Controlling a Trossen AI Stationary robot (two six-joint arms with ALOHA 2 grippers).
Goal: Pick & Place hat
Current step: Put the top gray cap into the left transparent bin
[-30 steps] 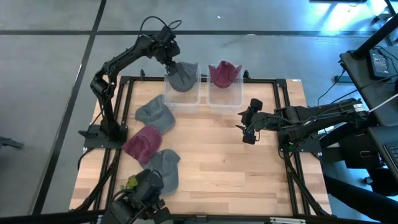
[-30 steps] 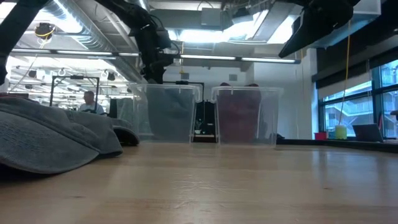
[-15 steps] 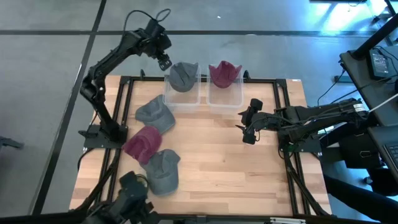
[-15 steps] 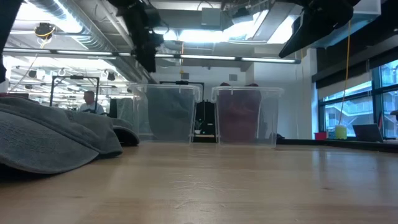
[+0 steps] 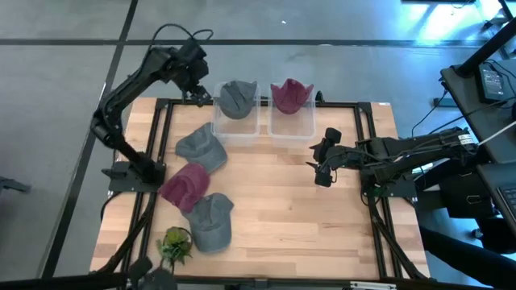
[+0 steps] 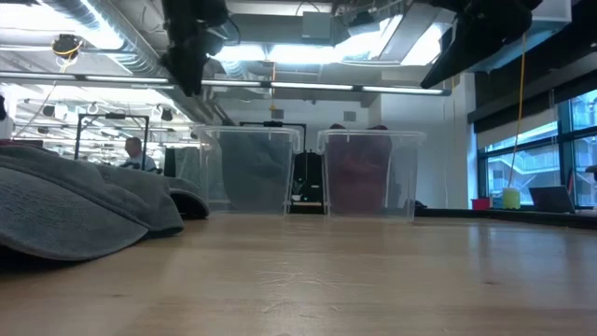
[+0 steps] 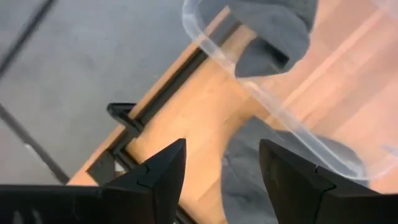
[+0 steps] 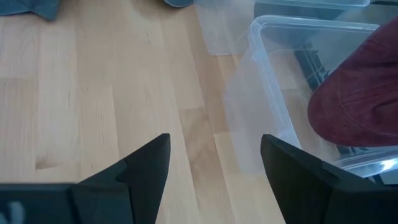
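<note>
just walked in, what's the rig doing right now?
Sorting hats into two clear bins at the table's far edge. One grey hat sits in the left bin, one maroon hat in the right bin. The left claw is open and empty, hanging beside the left bin over the table's far-left corner. Two grey hats and a maroon one lie on the table's left side. The right claw waits, open and empty, above the table in front of the right bin.

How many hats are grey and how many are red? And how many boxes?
Grey hats: 3, one in the left bin, two on the table
Red hats: 2, one in the right bin, one on the table
Clear bins: 2
Total: 7
</note>
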